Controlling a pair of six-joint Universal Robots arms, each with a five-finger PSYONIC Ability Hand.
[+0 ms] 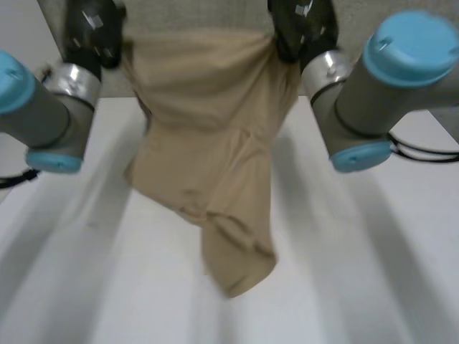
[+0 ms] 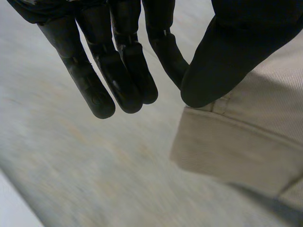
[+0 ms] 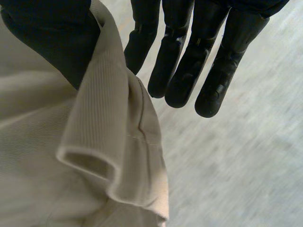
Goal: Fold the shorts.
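The tan shorts [image 1: 208, 143] hang long-ways down above the white table [image 1: 373, 272], lifted up near its far edge. The cloth is soft, with tiny ribs and a thick folded hem. The left hand [image 1: 90, 32] pinches one top corner between thumb and fingers. The right hand [image 1: 301, 29] pinches the other.

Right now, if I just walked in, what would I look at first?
You'd first see the tan shorts, held up in the air and hanging down over the white table. Next you'd see the two black hands. The left hand pinches one top corner and the right hand pinches the other, each with its thumb pressed on the cloth.
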